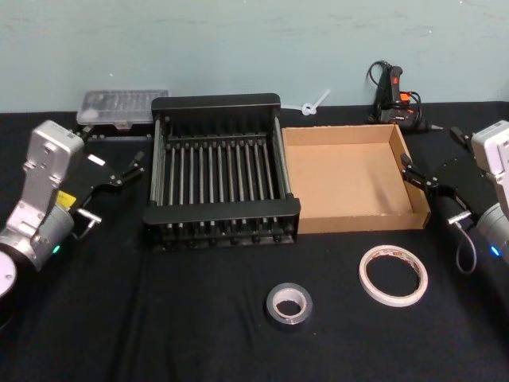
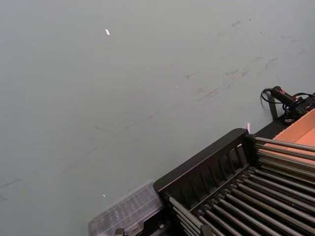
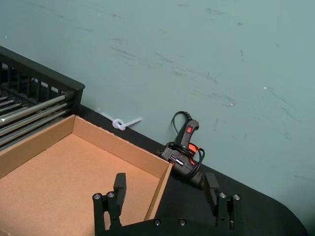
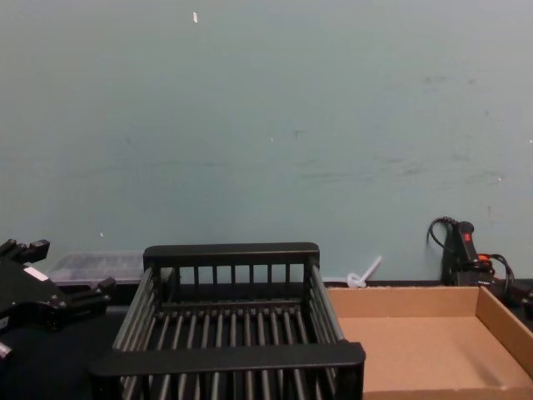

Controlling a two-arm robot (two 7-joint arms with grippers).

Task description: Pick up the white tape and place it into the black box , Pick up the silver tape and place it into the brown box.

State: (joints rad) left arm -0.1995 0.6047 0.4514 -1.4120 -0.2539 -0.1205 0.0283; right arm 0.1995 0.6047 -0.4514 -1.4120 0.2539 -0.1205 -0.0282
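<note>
- my left gripper (image 1: pixel 121 171) hangs off the left side of the black box (image 1: pixel 220 117), fingers spread, nothing between them, above the black cloth
- my right gripper (image 1: pixel 429 181) sits at the right wall of the brown box (image 1: pixel 415 185), fingers spread wide and empty; right wrist view has one finger over the box's inside, the other outside past the wall
- black box just inboard of my left claw, slatted sides, barred floor, nothing in it
- brown box just inboard of my right claw, touching or almost touching the black box's right side, floor bare
- white tape (image 1: pixel 393 274) lies flat on the cloth, nearer the robot than my right claw and a bit toward centre, just in front of the brown box's front right corner, not touching it
- silver tape (image 1: pixel 288 305) flat on the cloth, further toward centre from my right claw and closer to the robot than the white tape, in front of where the two boxes meet, apart from both
- the two rolls are near each other, not touching
- clear plastic case (image 1: pixel 121 107) beyond my left claw, against the wall by the black box's far left corner
- black glue gun (image 3: pixel 186 156) with red switch beyond my right claw, past the brown box's far right corner
- white zip tie (image 3: pixel 120 122) on the cloth behind the brown box, near the wall
</note>
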